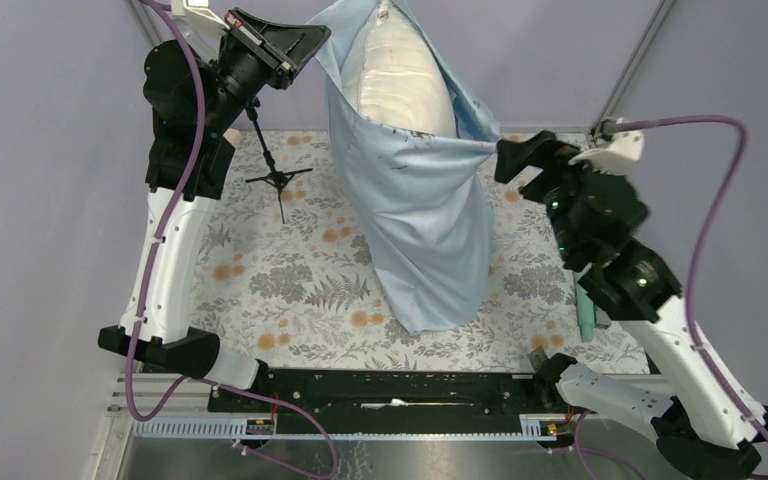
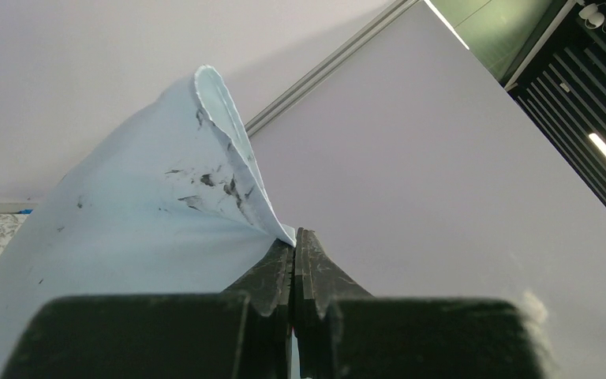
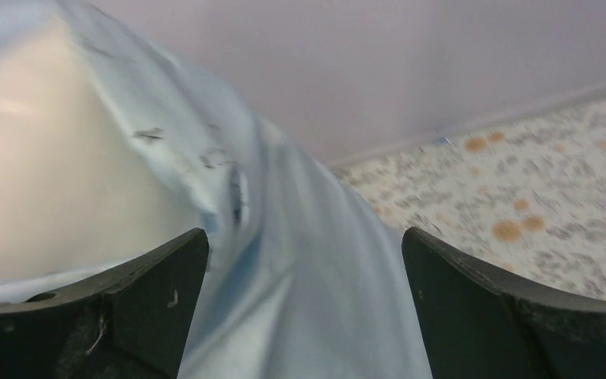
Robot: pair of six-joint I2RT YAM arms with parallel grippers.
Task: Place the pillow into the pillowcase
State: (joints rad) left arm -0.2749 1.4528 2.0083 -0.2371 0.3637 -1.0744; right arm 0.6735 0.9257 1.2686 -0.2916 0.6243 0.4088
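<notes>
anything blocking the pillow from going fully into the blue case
nothing visible blocks it: the plump cream fabric pillow already sits in the open mouth of the light-blue fabric pillowcase, top poking out; the left gripper pinches the rim

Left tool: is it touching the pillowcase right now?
Touching. The left wrist view shows the left tool shut on the edge of the pillowcase.

No writing, label, brand or number can be read anywhere — not in any of the three views.
</notes>
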